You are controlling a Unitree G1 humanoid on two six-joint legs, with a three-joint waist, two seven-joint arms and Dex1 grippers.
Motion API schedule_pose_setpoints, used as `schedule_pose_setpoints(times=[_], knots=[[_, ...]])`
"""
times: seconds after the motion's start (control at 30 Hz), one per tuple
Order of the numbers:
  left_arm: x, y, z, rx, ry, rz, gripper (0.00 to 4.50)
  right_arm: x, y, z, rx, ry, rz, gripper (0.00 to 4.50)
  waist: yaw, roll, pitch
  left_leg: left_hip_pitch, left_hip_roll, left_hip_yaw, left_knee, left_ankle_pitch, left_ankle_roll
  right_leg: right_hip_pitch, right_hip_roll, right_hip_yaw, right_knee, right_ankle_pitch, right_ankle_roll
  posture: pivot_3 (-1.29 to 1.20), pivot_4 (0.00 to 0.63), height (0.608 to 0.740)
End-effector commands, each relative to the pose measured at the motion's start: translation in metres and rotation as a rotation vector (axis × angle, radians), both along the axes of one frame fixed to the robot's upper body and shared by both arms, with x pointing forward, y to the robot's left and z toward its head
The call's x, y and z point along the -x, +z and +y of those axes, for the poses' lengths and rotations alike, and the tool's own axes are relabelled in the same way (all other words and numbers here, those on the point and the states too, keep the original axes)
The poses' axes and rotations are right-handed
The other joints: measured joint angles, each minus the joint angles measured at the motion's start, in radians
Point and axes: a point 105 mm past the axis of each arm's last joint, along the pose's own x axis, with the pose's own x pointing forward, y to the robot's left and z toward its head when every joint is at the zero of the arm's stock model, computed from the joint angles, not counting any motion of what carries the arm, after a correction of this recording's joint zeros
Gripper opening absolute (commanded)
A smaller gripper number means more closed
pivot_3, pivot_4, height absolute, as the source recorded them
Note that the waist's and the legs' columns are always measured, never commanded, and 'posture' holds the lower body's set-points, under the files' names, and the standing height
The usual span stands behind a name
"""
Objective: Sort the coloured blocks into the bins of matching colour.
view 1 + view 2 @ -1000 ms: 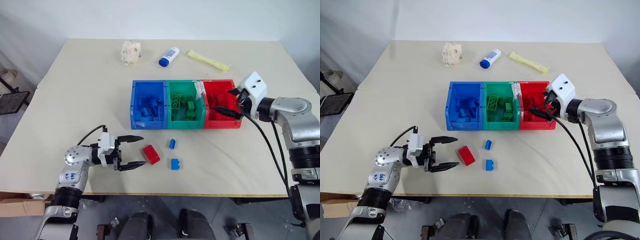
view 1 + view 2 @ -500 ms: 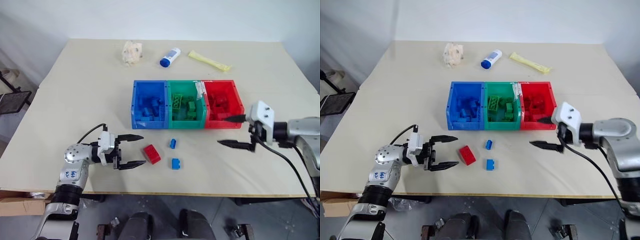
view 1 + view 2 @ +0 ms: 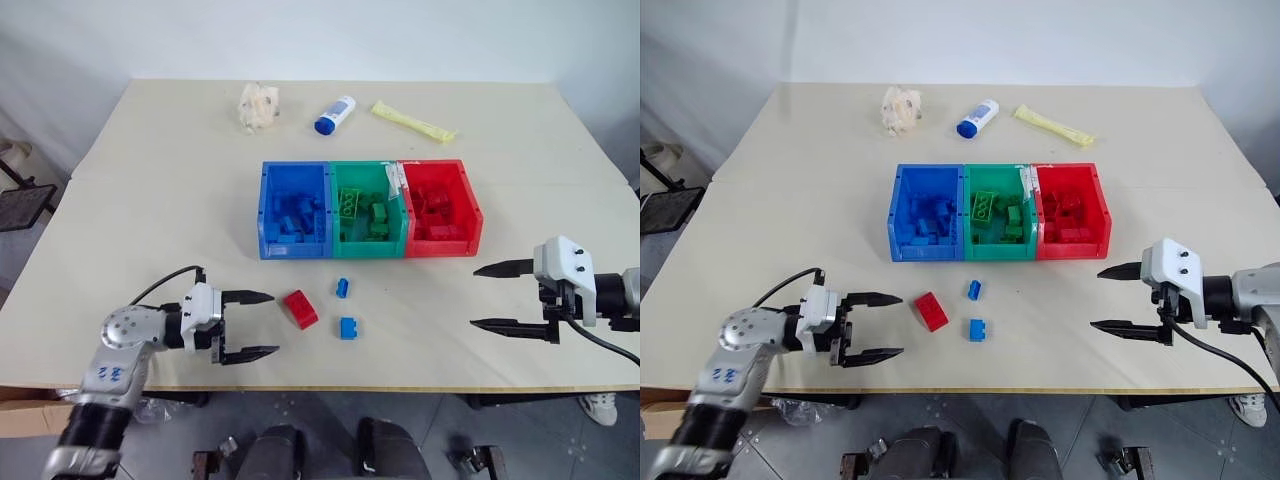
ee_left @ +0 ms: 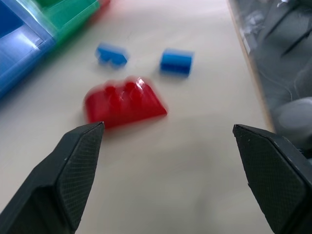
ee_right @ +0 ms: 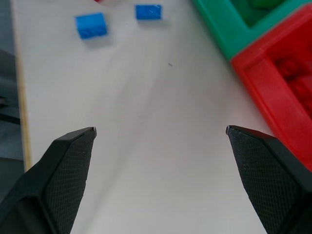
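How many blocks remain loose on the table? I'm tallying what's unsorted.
3: a red block nearest the left end effector, and two blue blocks beside it, all in front of the bins.

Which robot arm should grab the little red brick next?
The left. Its open gripper sits just beside the small red studded plastic brick, facing it. The right gripper is open too, but far off near the table edge.
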Motion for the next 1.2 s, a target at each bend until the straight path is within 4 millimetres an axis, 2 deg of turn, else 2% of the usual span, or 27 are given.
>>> schedule_pose_setpoints(times=[0.03, 0.1, 0.17, 0.3, 0.5, 0.7, 0.87, 1.03, 1.2], knots=[[0.004, 0.017, -0.004, 0.004, 0.102, -0.051, 4.50, 0.003, 0.013, 0.007, -0.069, 0.067, -0.019, 4.48, 0.005, 0.000, 0.000, 0.000, 0.000, -0.002, 0.000, 0.000, 0.000, 0.002, 0.000, -0.001, -0.002, 0.000, 0.000, 0.00, 0.150, 0.740], [0.015, 0.018, -0.009, 0.005, 0.126, -0.024, 4.50, 0.004, 0.015, 0.011, -0.099, 0.108, -0.010, 4.48, 0.002, 0.000, 0.000, 0.001, 0.000, -0.003, 0.000, 0.000, -0.001, 0.004, 0.000, -0.001, -0.005, 0.000, 0.000, 0.00, 0.150, 0.740], [0.016, 0.017, -0.007, -0.027, 0.184, -0.069, 4.50, 0.003, 0.015, 0.014, -0.108, 0.129, -0.010, 4.48, 0.002, 0.000, 0.000, 0.001, 0.000, -0.004, 0.000, -0.001, 0.000, 0.006, 0.000, -0.001, -0.008, 0.000, 0.000, 0.00, 0.150, 0.740], [0.023, 0.007, -0.003, -0.093, 0.190, -0.009, 4.50, 0.000, 0.016, 0.016, -0.120, 0.148, -0.008, 4.48, 0.002, 0.000, 0.000, 0.001, 0.001, -0.005, -0.001, -0.002, -0.001, 0.006, 0.001, -0.003, -0.009, 0.000, -0.001, 0.00, 0.150, 0.740], [0.028, 0.010, -0.010, -0.070, 0.194, -0.005, 4.50, 0.000, 0.016, 0.020, -0.136, 0.187, -0.002, 4.48, 0.003, 0.001, 0.000, 0.001, 0.001, -0.005, -0.001, -0.002, -0.001, 0.006, 0.000, -0.003, -0.009, 0.000, -0.001, 0.00, 0.150, 0.740], [0.033, 0.017, -0.042, -0.082, 0.081, -0.024, 4.50, -0.002, 0.013, 0.024, -0.136, 0.184, 0.002, 4.48, 0.003, 0.001, 0.000, 0.001, 0.001, -0.005, -0.001, -0.002, -0.001, 0.007, 0.000, -0.003, -0.009, 0.000, -0.001, 0.00, 0.150, 0.740], [0.022, 0.019, -0.071, -0.097, 0.041, -0.064, 4.50, 0.000, 0.015, 0.028, -0.160, 0.215, -0.004, 4.48, 0.004, 0.001, 0.000, 0.001, 0.000, -0.005, -0.001, -0.001, -0.001, 0.007, 0.001, -0.003, -0.008, 0.000, -0.001, 0.00, 0.150, 0.740], [0.012, 0.014, -0.087, -0.136, 0.027, -0.041, 4.50, 0.000, 0.015, 0.032, -0.168, 0.224, -0.007, 4.48, 0.004, 0.001, 0.000, 0.001, 0.000, -0.004, -0.001, -0.001, 0.000, 0.007, 0.002, -0.003, -0.008, 0.000, 0.000, 0.00, 0.150, 0.740], [0.008, 0.015, -0.122, -0.130, -0.076, -0.078, 4.50, 0.005, 0.015, 0.037, -0.180, 0.230, -0.007, 4.48, 0.008, 0.001, 0.000, 0.001, 0.000, -0.004, 0.000, -0.001, 0.000, 0.007, 0.003, -0.003, -0.009, 0.000, 0.000, 0.00, 0.150, 0.740]])
